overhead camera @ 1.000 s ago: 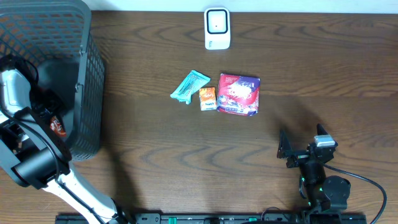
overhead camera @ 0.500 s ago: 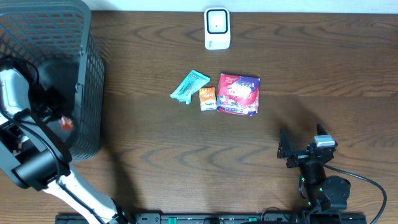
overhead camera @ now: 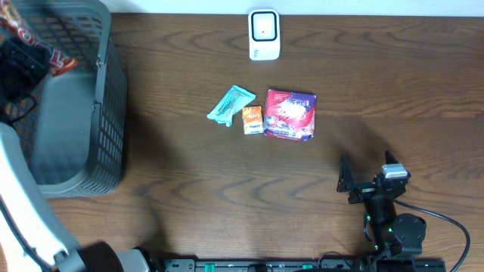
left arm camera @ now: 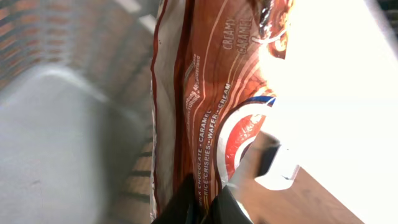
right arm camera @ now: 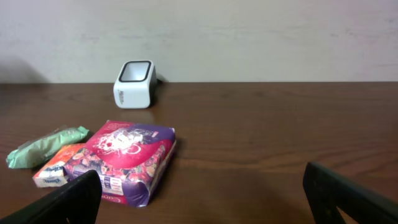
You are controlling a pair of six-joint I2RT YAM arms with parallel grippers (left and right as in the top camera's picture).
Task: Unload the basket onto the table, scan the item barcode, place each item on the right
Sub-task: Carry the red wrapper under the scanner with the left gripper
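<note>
My left gripper (left arm camera: 208, 202) is shut on the lower end of a red-brown candy bar wrapper (left arm camera: 205, 93), which hangs lifted above the grey basket (overhead camera: 106, 113). From overhead the wrapper (overhead camera: 34, 38) shows at the top left over the basket's far corner, and the dark gripper (overhead camera: 23, 64) sits just below it. A white barcode scanner (overhead camera: 264, 34) stands at the table's back middle, also seen in the right wrist view (right arm camera: 133, 84). My right gripper (overhead camera: 368, 181) rests open at the front right with nothing between its fingers.
A teal packet (overhead camera: 231, 104), a small orange box (overhead camera: 252, 119) and a red-purple bag (overhead camera: 290, 115) lie together mid-table, in front of the scanner. The left arm's white link (overhead camera: 23, 204) looms large at the lower left, close to the camera.
The left gripper closed on the wrapper inside the basket and rose with it toward the basket's far corner. The right arm has not moved.
</note>
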